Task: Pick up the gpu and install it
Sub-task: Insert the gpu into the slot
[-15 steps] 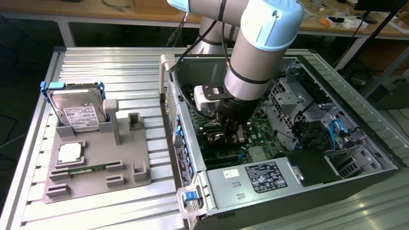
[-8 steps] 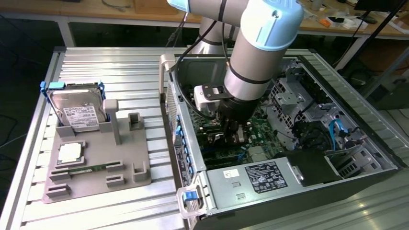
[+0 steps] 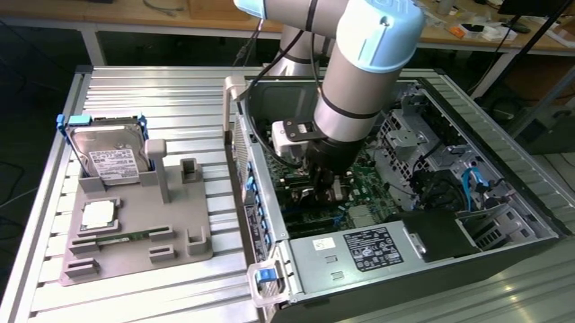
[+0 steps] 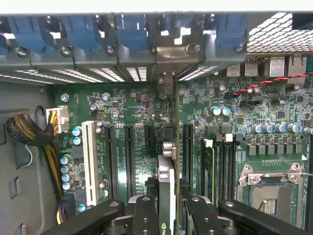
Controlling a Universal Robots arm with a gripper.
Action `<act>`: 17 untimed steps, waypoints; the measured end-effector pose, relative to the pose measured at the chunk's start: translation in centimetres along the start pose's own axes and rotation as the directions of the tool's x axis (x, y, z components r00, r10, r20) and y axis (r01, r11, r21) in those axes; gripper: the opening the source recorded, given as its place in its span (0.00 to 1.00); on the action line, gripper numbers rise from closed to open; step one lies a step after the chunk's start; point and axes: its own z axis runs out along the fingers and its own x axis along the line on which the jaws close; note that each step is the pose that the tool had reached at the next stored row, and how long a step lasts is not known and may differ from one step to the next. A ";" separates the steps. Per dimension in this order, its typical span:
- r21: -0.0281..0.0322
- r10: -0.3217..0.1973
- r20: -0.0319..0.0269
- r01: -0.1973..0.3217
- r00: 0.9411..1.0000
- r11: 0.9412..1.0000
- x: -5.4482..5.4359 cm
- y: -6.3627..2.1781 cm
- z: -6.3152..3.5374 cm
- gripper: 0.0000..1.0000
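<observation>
Gripper (image 4: 168, 208) with its black fingers (image 4: 145, 215) clamped on either face of the gpu (image 4: 167, 181), which is seen edge-on in the wrist view as a narrow upright card with a silver bracket end reaching toward the rear slot openings of the computer case (image 3: 503, 161). The card stands over the green motherboard (image 4: 132, 117), in line with the row of long dark expansion slots (image 4: 129, 156); whether its lower edge is seated in a slot cannot be told. To one side of the card on the motherboard stands a white slot (image 4: 89, 161), and beyond that a braided cable bundle (image 4: 29, 134) ending in a white connector (image 4: 57, 119). On the other side of the card lies the processor socket (image 4: 271, 188) with its metal frame. Blue retaining clips (image 4: 132, 32) line the case wall above the bracket. In the exterior view the arm (image 3: 368, 67) reaches down into the open case, gripper low over the motherboard. Outside the case, toward the exterior view's left, a grey fixture tray (image 3: 134, 229) holds a hard drive (image 3: 110, 156) upright and a processor chip (image 3: 97, 214) lying flat
</observation>
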 end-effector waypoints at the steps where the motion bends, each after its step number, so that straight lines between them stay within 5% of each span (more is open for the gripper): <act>1: 0.000 0.000 0.000 0.000 1.000 1.000 0.0 0.01 0.07 0.27; 17: -0.001 0.000 -0.001 0.000 1.000 1.000 0.0 0.06 0.63 0.27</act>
